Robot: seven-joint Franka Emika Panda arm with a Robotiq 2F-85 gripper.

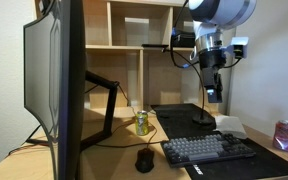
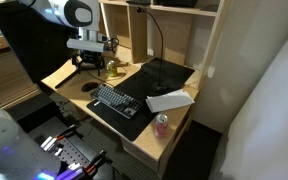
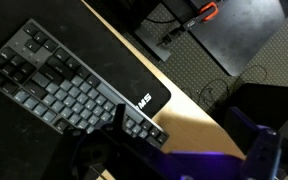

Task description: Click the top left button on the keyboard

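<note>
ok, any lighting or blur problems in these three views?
Wrist view: keyboard well lit; the hand is a dark, soft silhouette, purple cast lower right. In an exterior view the monitor is a near-black foreground mass blocking the left. In an exterior view a blurred white surface fills the right; keyboard small but clear.

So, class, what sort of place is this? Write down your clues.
Most likely a desk workstation in an office or home: a keyboard, a mouse and a big monitor on a wooden desk, with shelves behind.
</note>
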